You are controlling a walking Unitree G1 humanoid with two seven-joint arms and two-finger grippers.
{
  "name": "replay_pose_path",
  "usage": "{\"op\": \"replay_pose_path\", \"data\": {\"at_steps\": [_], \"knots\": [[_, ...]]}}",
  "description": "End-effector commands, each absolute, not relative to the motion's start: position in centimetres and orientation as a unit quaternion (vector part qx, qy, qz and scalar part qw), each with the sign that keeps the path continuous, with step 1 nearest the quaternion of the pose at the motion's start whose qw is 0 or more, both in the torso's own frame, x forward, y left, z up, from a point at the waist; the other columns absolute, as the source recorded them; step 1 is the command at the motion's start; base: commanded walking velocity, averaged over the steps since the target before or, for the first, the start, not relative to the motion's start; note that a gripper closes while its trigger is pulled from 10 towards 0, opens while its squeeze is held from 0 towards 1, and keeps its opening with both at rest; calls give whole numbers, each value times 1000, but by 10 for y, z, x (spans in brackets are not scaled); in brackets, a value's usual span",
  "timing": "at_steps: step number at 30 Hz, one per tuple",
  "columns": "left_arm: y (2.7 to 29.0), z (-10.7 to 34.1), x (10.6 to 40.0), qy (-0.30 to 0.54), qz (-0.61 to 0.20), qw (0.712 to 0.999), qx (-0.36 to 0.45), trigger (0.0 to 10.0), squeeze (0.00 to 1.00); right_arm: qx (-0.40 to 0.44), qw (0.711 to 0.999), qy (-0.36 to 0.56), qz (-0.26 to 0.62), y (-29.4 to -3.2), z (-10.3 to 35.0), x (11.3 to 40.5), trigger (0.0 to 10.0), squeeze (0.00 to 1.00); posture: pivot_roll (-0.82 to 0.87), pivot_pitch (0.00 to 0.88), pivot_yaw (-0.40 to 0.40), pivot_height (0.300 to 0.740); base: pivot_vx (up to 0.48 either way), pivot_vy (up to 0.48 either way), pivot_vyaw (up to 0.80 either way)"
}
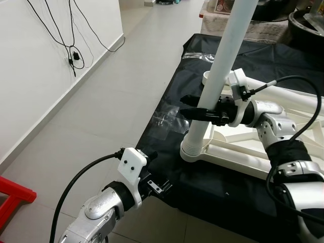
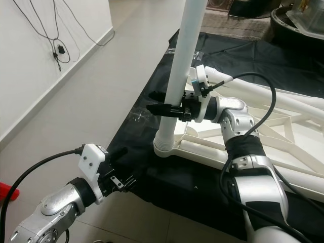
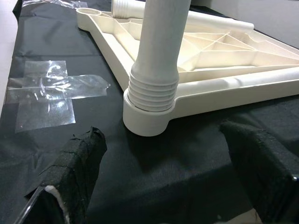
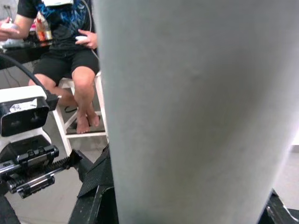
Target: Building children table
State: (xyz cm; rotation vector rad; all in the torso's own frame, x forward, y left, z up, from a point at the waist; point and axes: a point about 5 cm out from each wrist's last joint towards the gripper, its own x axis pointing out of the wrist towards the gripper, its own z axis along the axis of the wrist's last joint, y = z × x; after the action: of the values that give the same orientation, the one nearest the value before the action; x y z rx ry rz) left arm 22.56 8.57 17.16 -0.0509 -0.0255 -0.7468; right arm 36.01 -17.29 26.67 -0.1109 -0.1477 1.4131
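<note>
white table leg (image 1: 223, 71): upright in corner socket of inverted tabletop (image 1: 238, 154), clamped by right gripper (image 1: 202, 109). left gripper (image 1: 152, 174) spread, idle nearby. advice: keep leg vertical, twist threads fully home.

Smooth white plastic table leg (image 1: 224, 66)

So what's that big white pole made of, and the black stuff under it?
The white pole, held by the right gripper, looks like smooth moulded plastic: matte, with ridged rings at its base where it meets the cream tabletop frame, which looks the same. The black sheet seems thin plastic film or coated cloth: it wrinkles, shines slightly, and clear tape sticks to it.
</note>
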Motion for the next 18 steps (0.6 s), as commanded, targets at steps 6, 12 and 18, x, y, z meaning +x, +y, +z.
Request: {"op": "replay_pose_path", "data": {"at_steps": [6,12,18], "knots": [[86,166,225,-2,-368,930,-16,10000,0,-80,774,-67,624,-177,268,364,10000,0,128,207,-24,740,0,0,0],[86,166,226,-4,-368,930,-15,10000,0,-84,796,-77,594,-179,273,369,10000,0,124,202,-22,740,0,0,0],[87,168,231,-9,-368,930,-12,10000,0,-95,815,-85,565,-182,270,366,10000,0,119,197,-17,740,0,0,0]]}}
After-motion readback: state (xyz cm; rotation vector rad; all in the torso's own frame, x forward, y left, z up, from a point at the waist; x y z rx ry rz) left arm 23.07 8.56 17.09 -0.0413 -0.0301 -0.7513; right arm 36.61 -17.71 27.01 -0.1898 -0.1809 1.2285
